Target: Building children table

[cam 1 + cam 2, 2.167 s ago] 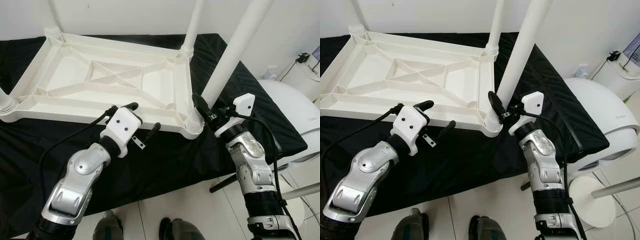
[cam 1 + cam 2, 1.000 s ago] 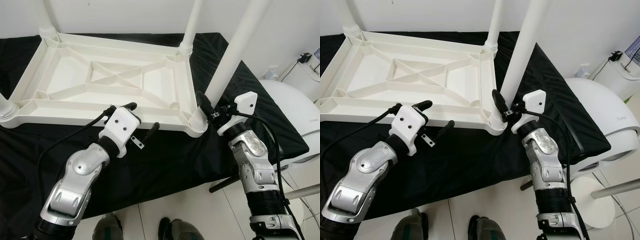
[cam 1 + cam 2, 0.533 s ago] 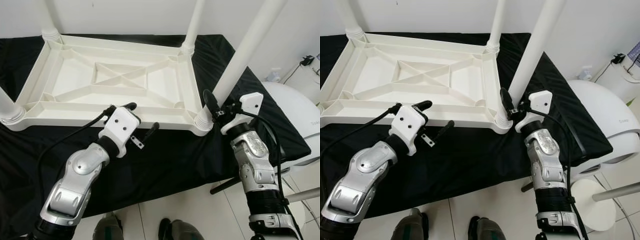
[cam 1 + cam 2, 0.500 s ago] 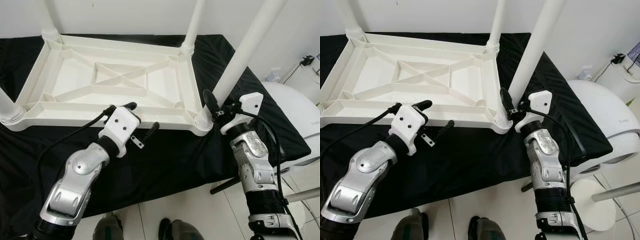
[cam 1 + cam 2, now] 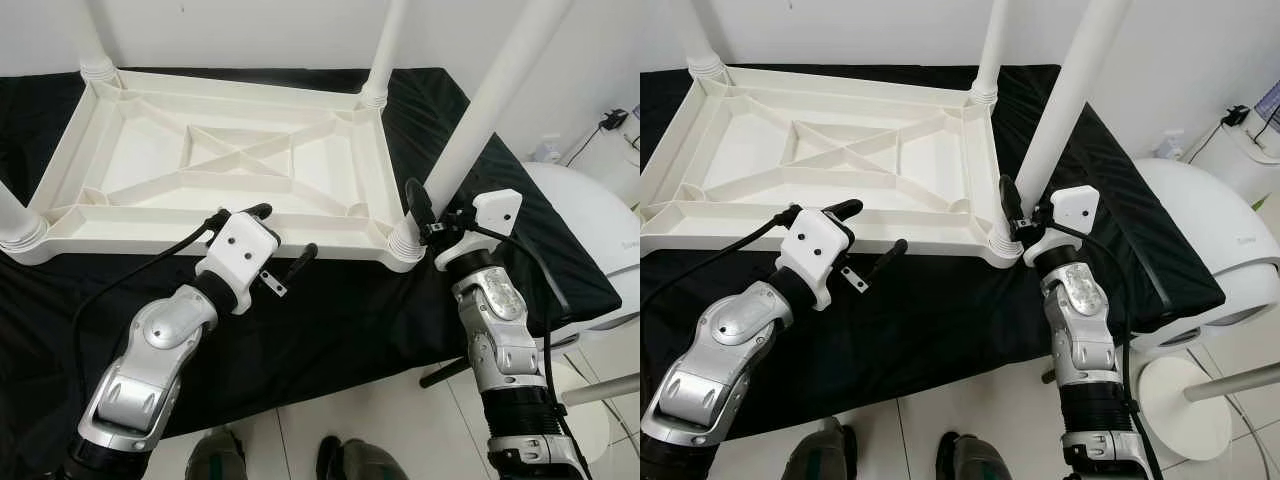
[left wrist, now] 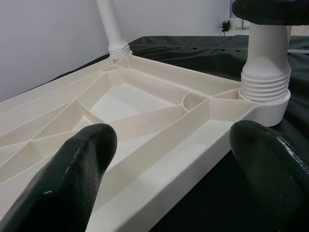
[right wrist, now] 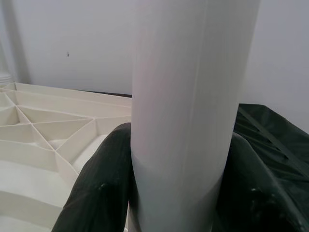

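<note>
A white plastic table top [image 5: 140, 165] lies upside down on a black cloth [image 5: 350, 320], with white legs standing up at its corners. My right gripper [image 5: 432, 212] is shut on the near-right leg [image 5: 490, 100] just above its ribbed base. In the right wrist view both fingers [image 7: 104, 188] wrap around the leg [image 7: 188, 96]. My left gripper [image 5: 287, 231] hangs open in front of the table top's near rim and touches nothing. In the left wrist view its fingers [image 6: 77, 169] frame the rim and the leg base [image 6: 266, 63].
Other legs rise at the far right [image 5: 385, 50], far left [image 5: 90, 40] and near left [image 5: 12, 215]. A rounded white appliance [image 5: 590, 230] stands right of the cloth, with a white stand base [image 5: 1180, 395] on the tiled floor. A wall is close behind.
The near-right corner of the table and its leg have shifted slightly right, with my right gripper still around the leg. My left gripper has stayed open in the same place.
</note>
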### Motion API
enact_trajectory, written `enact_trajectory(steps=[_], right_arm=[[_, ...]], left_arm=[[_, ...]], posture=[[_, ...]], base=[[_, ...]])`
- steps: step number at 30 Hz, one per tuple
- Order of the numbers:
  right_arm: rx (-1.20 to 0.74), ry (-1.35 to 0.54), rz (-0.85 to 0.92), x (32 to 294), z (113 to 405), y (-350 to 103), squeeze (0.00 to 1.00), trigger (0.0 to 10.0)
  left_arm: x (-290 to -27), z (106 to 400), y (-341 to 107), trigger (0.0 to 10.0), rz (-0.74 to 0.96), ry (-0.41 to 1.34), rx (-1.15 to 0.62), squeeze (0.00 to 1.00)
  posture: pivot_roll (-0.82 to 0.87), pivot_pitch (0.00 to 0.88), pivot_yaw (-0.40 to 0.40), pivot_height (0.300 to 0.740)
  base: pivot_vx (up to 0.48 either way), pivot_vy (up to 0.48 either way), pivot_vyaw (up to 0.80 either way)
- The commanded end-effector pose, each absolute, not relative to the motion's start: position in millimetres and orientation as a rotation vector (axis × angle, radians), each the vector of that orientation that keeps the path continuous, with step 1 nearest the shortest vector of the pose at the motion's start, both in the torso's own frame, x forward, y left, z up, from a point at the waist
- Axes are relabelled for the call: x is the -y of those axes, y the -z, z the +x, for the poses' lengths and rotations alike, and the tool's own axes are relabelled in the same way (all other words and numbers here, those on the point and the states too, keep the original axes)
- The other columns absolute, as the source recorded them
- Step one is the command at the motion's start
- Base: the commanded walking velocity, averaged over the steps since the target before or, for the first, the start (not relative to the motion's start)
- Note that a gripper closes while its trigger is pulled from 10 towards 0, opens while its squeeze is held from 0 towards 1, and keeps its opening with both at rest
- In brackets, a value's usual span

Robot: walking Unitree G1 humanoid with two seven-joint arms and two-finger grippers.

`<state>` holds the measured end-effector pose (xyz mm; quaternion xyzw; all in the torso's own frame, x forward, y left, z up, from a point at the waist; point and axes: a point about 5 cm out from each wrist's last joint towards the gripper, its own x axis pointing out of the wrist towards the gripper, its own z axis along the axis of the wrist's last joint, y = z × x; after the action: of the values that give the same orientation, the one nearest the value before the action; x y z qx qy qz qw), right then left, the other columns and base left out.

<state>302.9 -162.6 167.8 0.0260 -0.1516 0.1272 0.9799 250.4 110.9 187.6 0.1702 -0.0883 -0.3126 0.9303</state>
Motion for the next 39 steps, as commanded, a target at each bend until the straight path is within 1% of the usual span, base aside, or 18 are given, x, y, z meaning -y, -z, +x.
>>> enact_trajectory(steps=[1,8,24,39], right_arm=[[0.117,-0.183,0.055,172.1,296.7,-127.5,0.0,10.0],[0.125,-0.163,0.067,168.9,292.7,-126.4,0.0,10.0],[0.184,-0.014,0.092,166.9,283.2,-135.3,0.0,10.0],[0.181,0.0,0.045,157.0,281.8,-137.9,0.0,10.0]], left_arm=[[-108.9,248.6,-191.5,10.0,0.344,0.663,0.191,0.0],[-108.4,248.5,-191.6,10.0,0.343,0.667,0.191,0.0],[-107.4,250.3,-193.3,10.0,0.344,0.684,0.191,0.0],[-105.4,253.9,-195.7,10.0,0.341,0.695,0.201,0.0]], posture=[[0.07,0.141,-0.083,0.74],[0.06,0.143,-0.079,0.74],[0.05,0.146,-0.055,0.74],[0.04,0.141,-0.052,0.74]], base=[[0.0,0.0,0.0],[0.0,0.0,0.0],[0.0,0.0,0.0],[0.0,0.0,0.0]])
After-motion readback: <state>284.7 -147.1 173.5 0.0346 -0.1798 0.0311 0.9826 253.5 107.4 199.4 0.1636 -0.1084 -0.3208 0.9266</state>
